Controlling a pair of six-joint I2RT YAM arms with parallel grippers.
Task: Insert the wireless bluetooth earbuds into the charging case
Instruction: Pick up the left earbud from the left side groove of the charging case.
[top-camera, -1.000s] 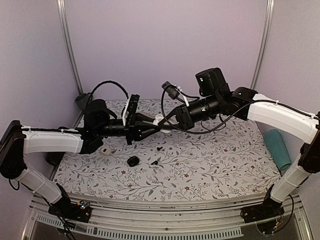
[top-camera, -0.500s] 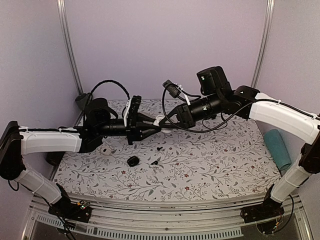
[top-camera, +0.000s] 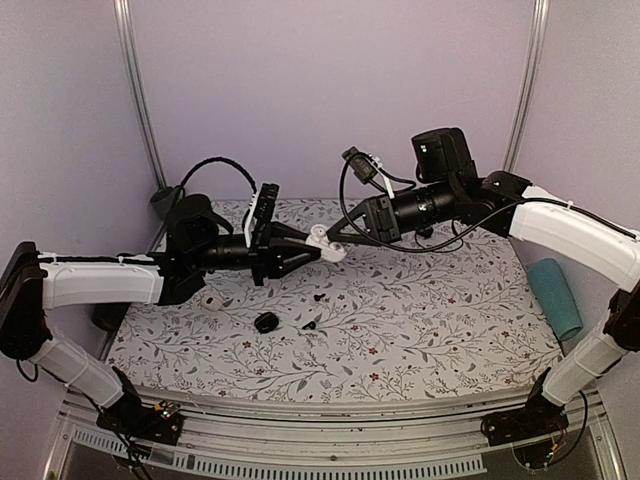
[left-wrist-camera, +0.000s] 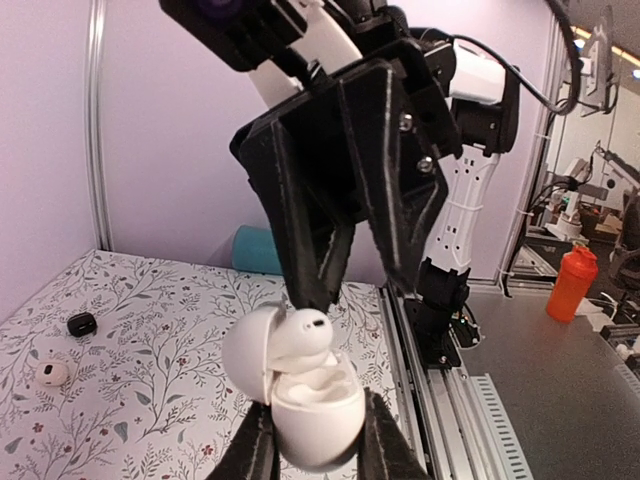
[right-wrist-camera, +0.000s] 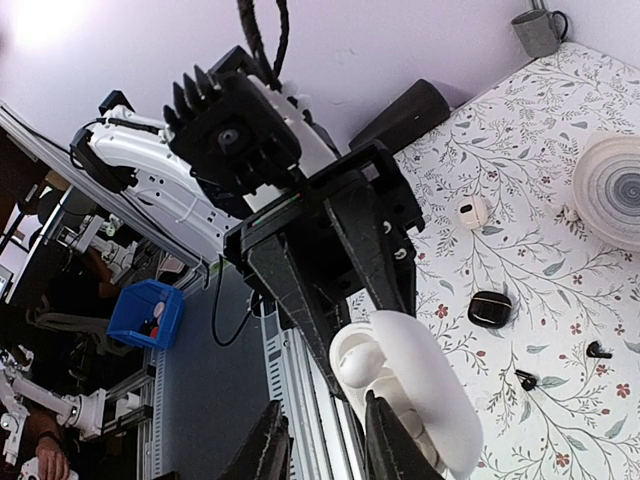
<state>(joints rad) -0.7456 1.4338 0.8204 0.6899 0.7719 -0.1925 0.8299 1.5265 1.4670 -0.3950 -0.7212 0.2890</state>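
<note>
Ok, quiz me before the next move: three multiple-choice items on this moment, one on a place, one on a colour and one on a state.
1. Where is the charging case?
A. set down flat
B. up in the air, in the left gripper
C. out of view

2. What colour is the roll at the right edge of the table?
A. red
B. teal
C. yellow

3. How is the charging case's lid?
A. open, with an earbud seated inside
B. snapped shut
C. off and lying apart

Answers:
1 B: the left gripper pinches its base well above the table.
2 B: the roll shows teal against the table.
3 A: the lid leans back and the white earbud shows in its well.
</note>
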